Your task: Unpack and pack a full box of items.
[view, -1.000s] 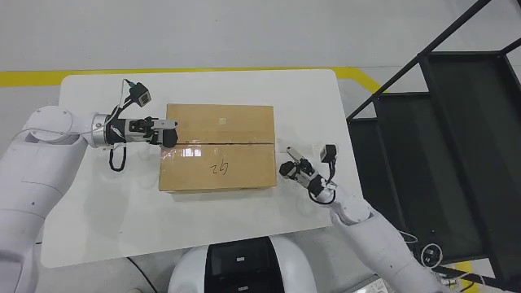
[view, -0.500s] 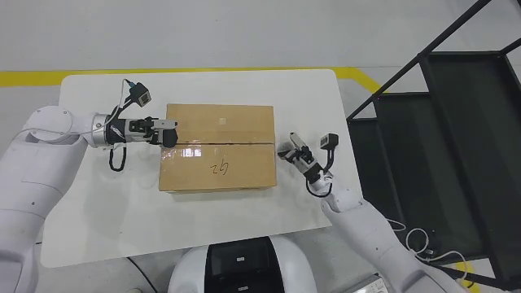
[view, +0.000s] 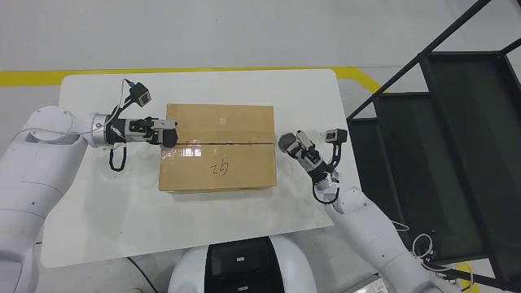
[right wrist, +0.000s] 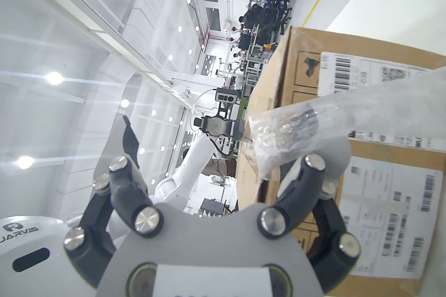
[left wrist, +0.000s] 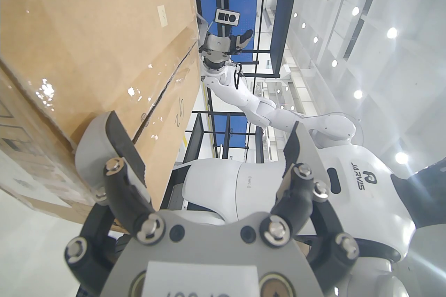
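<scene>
From above, the cardboard box [view: 218,146] sits shut in the middle of the white counter [view: 89,212], its long sides running from 9 to 3 o'clock. A taped seam [view: 228,142] runs down the centre of its top, and there is a handwritten mark on the flap toward 6 o'clock. My left hand [view: 167,135] is at the box's 9 o'clock end, level with the seam and right against the cardboard. My right hand [view: 286,142] is at the 3 o'clock end, just beside the box's edge. A black metal staircase [view: 440,130] stands off the counter at 3 o'clock, and a yellow floor line [view: 32,77] runs past at 12 o'clock.

From my left wrist, my left hand [left wrist: 204,124] is spread open and grips nothing. One of its fingers [left wrist: 122,145] lies against the top edge of the box [left wrist: 87,33] close to the seam, while the other stands free in the air. My right hand [left wrist: 217,46] shows at the far end of the seam.

From my right wrist, my right hand [right wrist: 230,138] is also spread wide, nothing pinched between its fingers. A crumpled strip of clear film [right wrist: 289,131] lies across the finger nearer the box; I cannot tell whether it is stuck to that finger. The end face of the box [right wrist: 366,173] carries several barcode labels [right wrist: 376,72]. My left hand [right wrist: 223,127] shows at the far end of the box.
</scene>
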### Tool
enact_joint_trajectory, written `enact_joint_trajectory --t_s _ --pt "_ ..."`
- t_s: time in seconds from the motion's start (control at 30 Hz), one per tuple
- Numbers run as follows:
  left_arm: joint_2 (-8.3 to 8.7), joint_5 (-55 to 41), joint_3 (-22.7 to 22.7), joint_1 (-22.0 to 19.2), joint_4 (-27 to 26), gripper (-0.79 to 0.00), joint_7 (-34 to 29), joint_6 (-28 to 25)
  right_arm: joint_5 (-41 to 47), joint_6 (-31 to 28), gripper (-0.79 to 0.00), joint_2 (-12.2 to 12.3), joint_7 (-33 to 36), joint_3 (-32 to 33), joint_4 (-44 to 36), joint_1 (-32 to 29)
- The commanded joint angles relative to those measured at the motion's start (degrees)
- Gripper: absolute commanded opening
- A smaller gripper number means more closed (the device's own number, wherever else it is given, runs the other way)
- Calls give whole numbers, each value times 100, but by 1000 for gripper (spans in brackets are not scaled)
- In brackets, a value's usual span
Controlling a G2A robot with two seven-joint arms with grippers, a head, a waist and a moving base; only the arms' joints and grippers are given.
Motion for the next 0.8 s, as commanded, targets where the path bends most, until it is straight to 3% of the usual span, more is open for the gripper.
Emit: enact_joint_trajectory --t_s 0.0,0.33,0.77 --pt "0 0 0 0 0 0 0 0 -95 58 0 2 1 17 -148 -31" --pt "0 0 0 0 0 0 0 0 -602 352 0 30 -84 204 -826 -223" --pt "0 0 0 0 0 0 0 0 -1356 1481 0 -34 13 -76 -1043 124"
